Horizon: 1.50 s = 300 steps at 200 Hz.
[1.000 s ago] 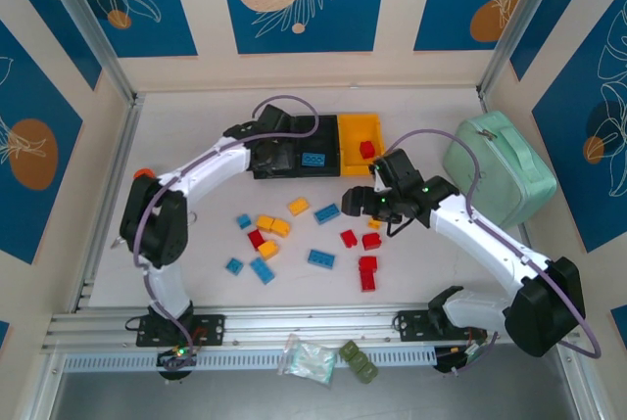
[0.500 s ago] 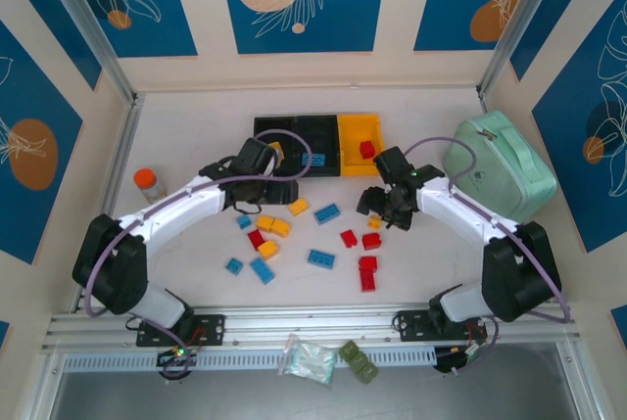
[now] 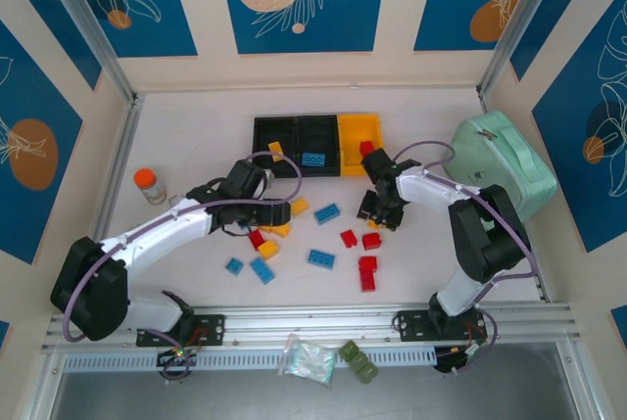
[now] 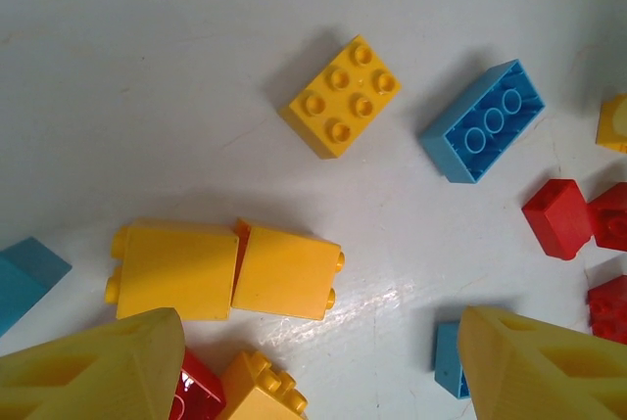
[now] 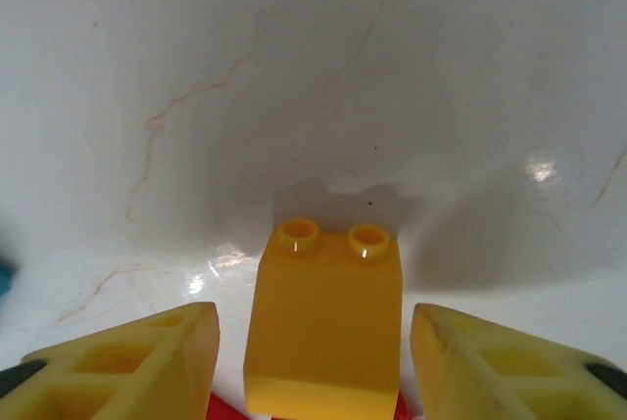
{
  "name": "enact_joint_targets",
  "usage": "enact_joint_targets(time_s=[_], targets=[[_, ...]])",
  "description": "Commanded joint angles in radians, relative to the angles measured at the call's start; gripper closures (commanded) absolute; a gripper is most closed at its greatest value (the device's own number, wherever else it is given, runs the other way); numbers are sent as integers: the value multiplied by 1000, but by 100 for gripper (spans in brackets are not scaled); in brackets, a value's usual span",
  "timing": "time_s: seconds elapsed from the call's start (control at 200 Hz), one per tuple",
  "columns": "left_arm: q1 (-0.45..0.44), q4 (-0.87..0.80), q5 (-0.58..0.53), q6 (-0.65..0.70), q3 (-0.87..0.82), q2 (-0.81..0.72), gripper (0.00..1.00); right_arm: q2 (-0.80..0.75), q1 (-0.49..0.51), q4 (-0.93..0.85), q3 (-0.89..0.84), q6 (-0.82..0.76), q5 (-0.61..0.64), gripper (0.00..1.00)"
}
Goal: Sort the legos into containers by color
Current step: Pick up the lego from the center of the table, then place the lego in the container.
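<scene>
Handling first: the small yellow plastic two-stud lego brick [image 5: 323, 342] looks light, rigid and a bit slick, so I'd pinch its flat side walls, not the studs. Right claw [image 5: 313, 314] is open with nothing gripped. The brick sits dead centre between its fingers, with a thin gap at 3 and at 9 and studs pointing to 12. On the white table [image 3: 196, 146] that spot is near the yellow rectangular plastic bin [image 3: 355, 131], at roughly its 6 o'clock. Left claw [image 4: 318, 342] is spread wide and empty, hovering with two more yellow bricks [image 4: 176, 271] at its 10 o'clock.
</scene>
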Motion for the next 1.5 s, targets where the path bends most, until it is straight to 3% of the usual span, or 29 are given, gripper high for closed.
enact_joint_targets(time_s=[0.0, 0.14, 0.35, 0.6, 0.865, 1.226, 1.496], targets=[[-5, 20, 20, -20, -16, -16, 27, 6, -2, -6, 34, -3, 13, 59], [-6, 16, 15, -26, -20, -25, 27, -14, 5, -32, 64, -23, 33, 71], [-6, 11, -25, -133, -76, -67, 26, -47, 47, -82, 163, -61, 43, 71], [14, -85, -125, -261, -166, -252, 26, 27, 132, -102, 369, -116, 24, 71], [80, -201, -165, -332, -228, -423, 26, 240, 219, -123, 681, -178, -15, 71], [100, -218, -153, -363, -273, -475, 26, 536, 269, -173, 1069, -233, -64, 70], [104, -229, -151, -384, -300, -513, 26, 800, 282, -303, 1454, -266, -105, 69]])
